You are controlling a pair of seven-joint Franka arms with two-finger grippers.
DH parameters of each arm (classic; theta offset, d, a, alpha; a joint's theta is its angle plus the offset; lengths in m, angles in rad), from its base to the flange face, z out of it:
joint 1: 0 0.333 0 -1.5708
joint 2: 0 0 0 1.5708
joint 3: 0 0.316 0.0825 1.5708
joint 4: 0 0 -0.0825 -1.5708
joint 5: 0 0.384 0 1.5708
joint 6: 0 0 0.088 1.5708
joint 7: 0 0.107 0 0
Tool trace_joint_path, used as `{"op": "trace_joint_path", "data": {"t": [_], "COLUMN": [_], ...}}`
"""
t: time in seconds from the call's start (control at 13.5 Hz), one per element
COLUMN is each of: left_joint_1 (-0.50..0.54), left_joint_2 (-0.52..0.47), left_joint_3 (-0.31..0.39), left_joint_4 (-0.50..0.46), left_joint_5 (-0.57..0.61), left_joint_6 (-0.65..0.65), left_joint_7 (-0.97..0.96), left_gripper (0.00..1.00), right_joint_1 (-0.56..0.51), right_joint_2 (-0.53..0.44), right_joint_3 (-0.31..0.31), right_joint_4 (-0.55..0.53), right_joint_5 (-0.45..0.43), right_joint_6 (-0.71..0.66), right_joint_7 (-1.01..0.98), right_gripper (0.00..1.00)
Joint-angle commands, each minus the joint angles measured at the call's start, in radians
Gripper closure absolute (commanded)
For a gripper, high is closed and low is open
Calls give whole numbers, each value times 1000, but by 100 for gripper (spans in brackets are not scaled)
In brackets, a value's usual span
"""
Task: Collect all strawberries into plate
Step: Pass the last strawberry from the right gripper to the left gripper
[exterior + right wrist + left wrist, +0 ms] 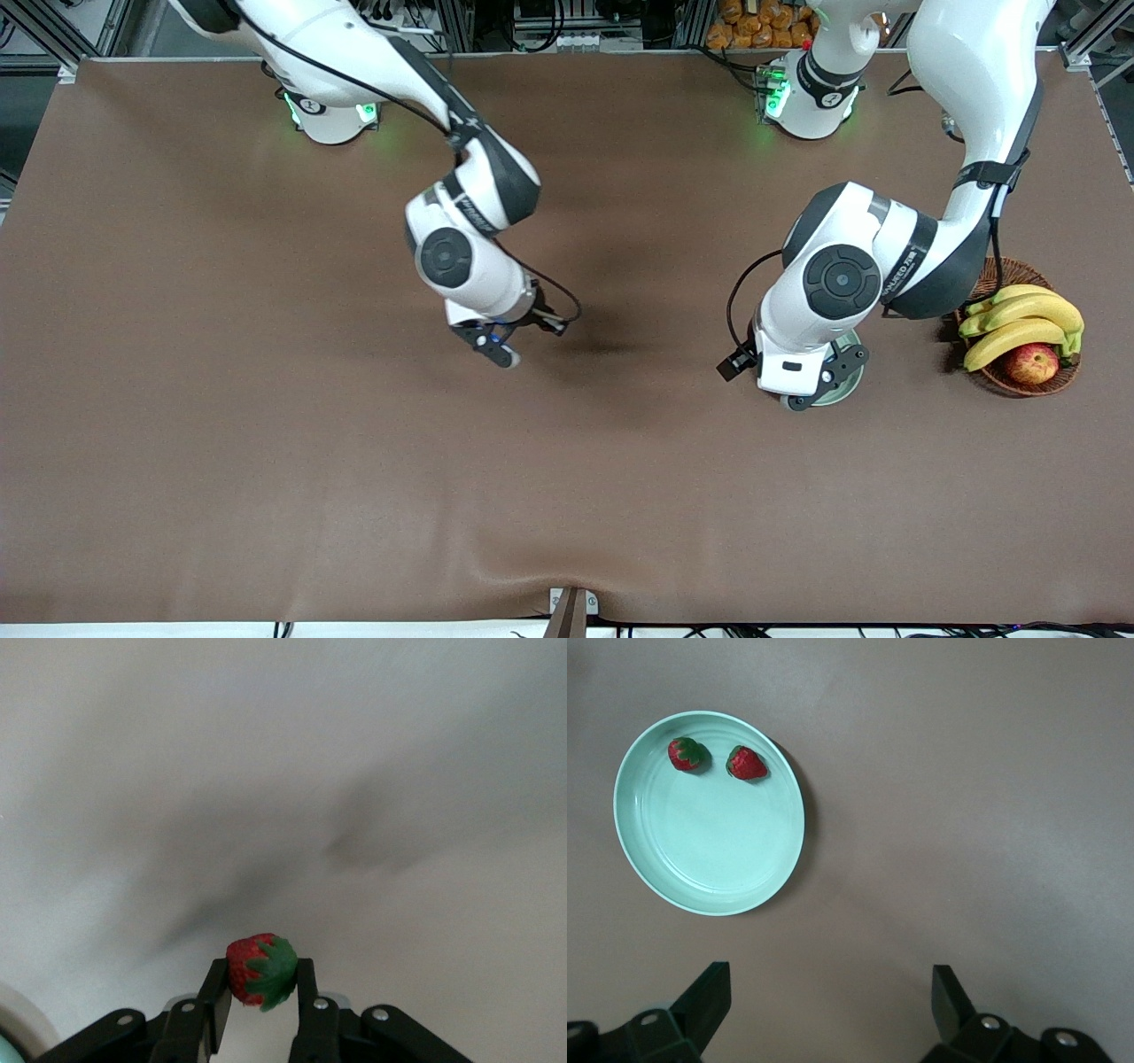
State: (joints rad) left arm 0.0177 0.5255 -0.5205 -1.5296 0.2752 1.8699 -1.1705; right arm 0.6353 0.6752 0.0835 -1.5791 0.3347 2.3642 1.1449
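Observation:
The pale mint-green plate (709,868) lies on the brown table, and two strawberries (688,754) (747,763) rest side by side near its rim. My left gripper (830,992) hangs open over the table just beside the plate, holding nothing. In the front view the left hand (826,381) covers most of the plate (849,379) and hides its berries. My right gripper (261,981) is shut on a third strawberry (259,970), which is red with a green cap, and holds it in the air over bare table. In the front view the right gripper (499,348) hangs over the table's middle, and its berry is hidden.
A brown wicker basket (1005,379) with bananas (1019,323) and a red-yellow apple (1032,363) stands at the left arm's end of the table, close to the plate. The brown mat has a ridge at the near edge (567,580).

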Motion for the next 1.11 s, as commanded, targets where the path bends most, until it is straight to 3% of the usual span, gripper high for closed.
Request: {"op": "trace_joint_path", "data": {"t": [0.0,0.07,0.15,0.22,0.3,0.67,1.04], "left_joint_1": [5,4,1,-7,-8,-30,-114], "left_joint_2": [-9,-9,-7,1,4,25,86], "left_joint_3": [-4,-4,-4,-4,-4,-4,-3], "left_joint_4": [-9,-9,-7,-7,-7,-4,6], "left_joint_5": [-16,-16,-16,-16,-16,-14,-19], "left_joint_6": [-14,-14,-14,-14,-14,-12,21], "left_joint_7": [-6,-6,-11,-15,-15,-17,-69], "left_gripper": [0,0,0,0,0,0,0], "right_joint_1": [64,64,66,66,75,58,-86], "right_joint_2": [75,89,92,93,93,60,-55], "right_joint_3": [-13,-13,-13,-13,-13,-18,-25], "right_joint_4": [14,14,14,14,14,21,60], "right_joint_5": [32,32,33,33,32,27,-11], "right_joint_6": [128,138,138,138,138,80,-179], "right_joint_7": [52,52,52,53,53,36,-51], "right_gripper": [100,100,82,20,0,0,0]}}
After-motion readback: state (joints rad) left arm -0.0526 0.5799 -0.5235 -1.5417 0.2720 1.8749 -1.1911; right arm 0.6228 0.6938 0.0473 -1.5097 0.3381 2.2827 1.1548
